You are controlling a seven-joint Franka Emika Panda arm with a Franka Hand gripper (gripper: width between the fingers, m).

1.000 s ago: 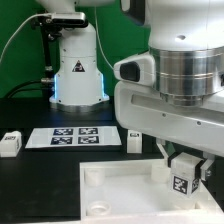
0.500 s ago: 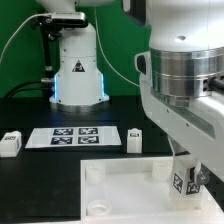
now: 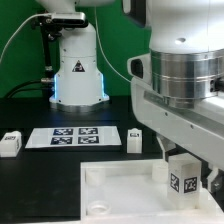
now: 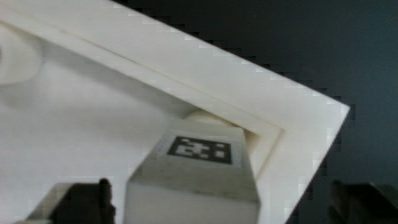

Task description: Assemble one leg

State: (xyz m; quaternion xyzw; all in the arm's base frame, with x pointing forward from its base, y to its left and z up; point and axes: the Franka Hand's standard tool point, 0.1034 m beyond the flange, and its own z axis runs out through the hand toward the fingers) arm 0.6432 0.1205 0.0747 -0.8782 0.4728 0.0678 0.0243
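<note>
The leg (image 3: 181, 174) has shifted, upright against the panel's (image 3: 110, 180) corner rim.

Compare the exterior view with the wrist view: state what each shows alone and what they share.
Only the exterior view shows the marker board, two loose white blocks on the dark table, and the arm's base. Only the wrist view shows the leg's tagged end sitting close into the corner of the white panel. Both show the leg, between the end effector's open fingers, at that panel.
</note>
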